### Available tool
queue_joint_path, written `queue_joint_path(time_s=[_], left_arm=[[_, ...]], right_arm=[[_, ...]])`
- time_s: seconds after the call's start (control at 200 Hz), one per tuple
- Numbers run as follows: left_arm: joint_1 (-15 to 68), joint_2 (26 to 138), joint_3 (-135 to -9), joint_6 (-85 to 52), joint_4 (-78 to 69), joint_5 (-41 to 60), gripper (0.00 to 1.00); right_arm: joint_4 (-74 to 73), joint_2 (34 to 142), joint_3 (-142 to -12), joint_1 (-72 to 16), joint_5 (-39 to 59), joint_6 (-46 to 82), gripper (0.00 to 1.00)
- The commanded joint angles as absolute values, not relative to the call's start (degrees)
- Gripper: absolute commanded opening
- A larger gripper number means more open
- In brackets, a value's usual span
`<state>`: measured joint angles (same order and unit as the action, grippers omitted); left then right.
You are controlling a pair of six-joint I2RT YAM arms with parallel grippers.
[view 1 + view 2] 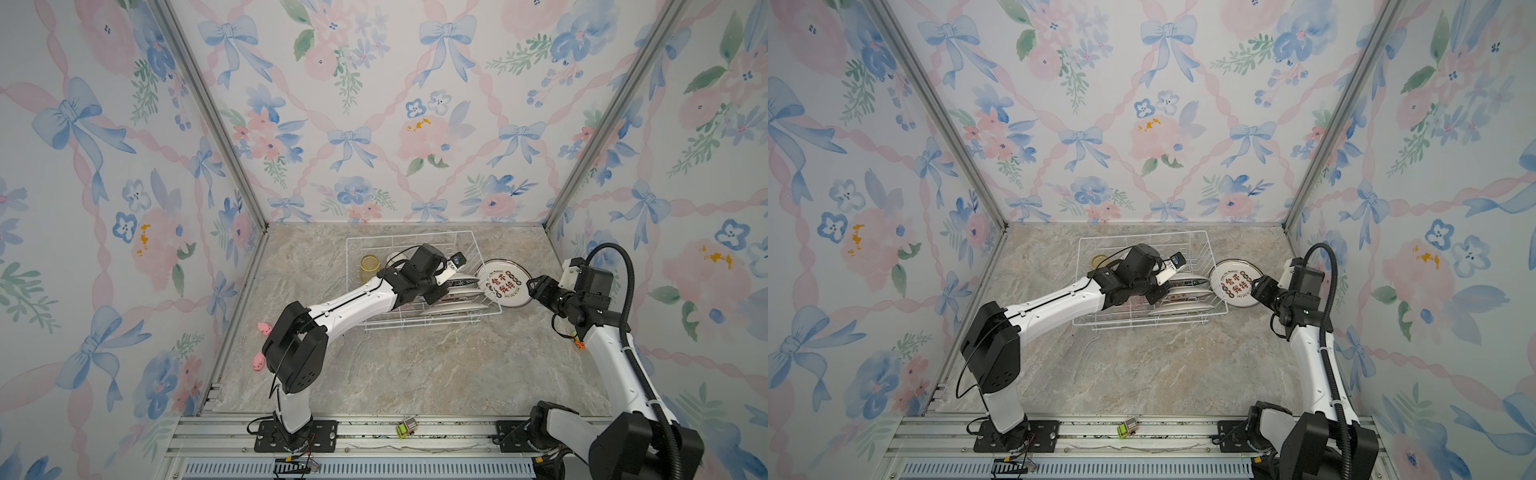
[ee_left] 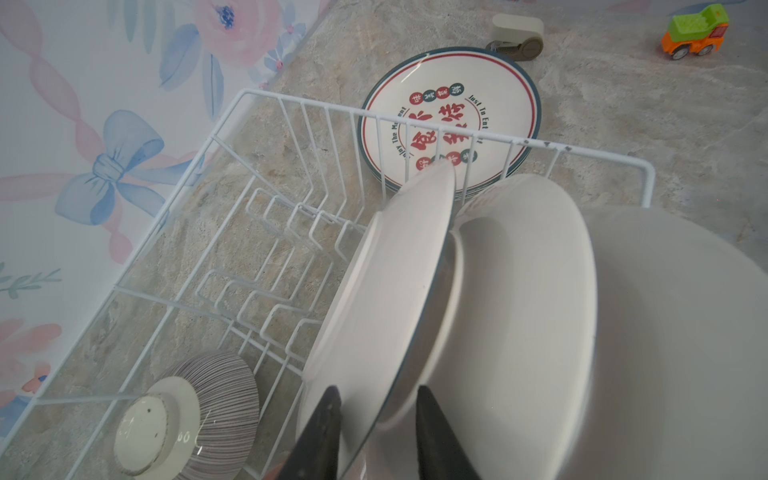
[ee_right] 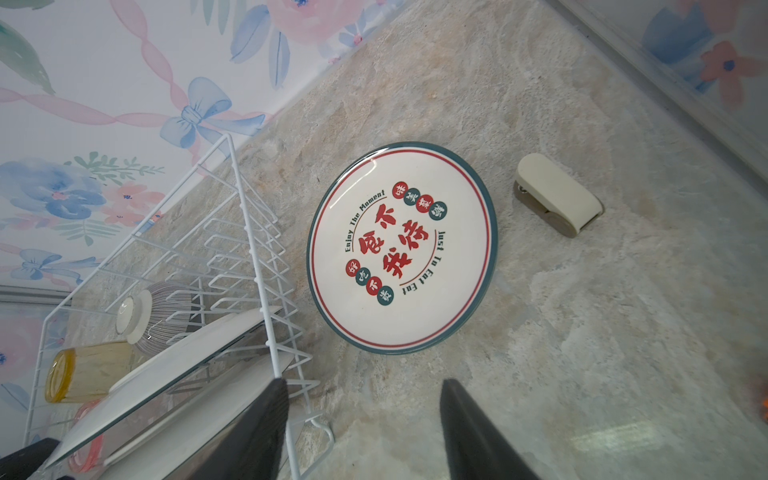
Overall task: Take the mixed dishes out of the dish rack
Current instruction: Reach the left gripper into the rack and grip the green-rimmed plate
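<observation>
Plates [image 2: 523, 299] stand in the rack [image 2: 311, 102]; our left pincer [image 2: 378, 390] narrowly straddles one rim, grip unclear; right pincer [image 3: 363, 382] gapes empty. We fear a shallow hold lets it slip onto neighbours.

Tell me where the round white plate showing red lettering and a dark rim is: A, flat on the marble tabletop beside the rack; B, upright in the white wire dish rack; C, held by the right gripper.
A: the lettered plate lies face up on the marble tabletop just outside the dish rack; the open right gripper holds nothing.
</observation>
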<state>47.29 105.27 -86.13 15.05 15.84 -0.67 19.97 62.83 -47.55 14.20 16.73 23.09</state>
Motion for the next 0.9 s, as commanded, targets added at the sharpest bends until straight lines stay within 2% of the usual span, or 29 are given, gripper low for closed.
queue_joint_path(time_s=[0.0,0.405,0.47,0.61,0.895], left_arm=[[47.3,107.1,-88.4,17.3,17.4,-1.7,0.31],[47.1,112.9,-93.9,21.5,17.2,-9.2,0.24],[47.1,113.5,-94.8,22.1,17.2,-10.2,0.18],[47.1,114.9,-95.9,23.2,17.1,-11.7,0.10],[47.5,117.4,-97.3,25.6,15.9,-19.0,0.07]], right_arm=[[20.0,62.0,-47.1,14.4,17.7,23.3,0.61],[18.8,62.3,-46.2,14.5,18.1,23.4,0.61],[18.7,62.3,-46.2,14.4,18.2,23.5,0.61],[18.7,62.5,-46.2,14.6,18.2,23.4,0.61],[18.0,62.4,-45.7,14.5,18.4,23.8,0.61]])
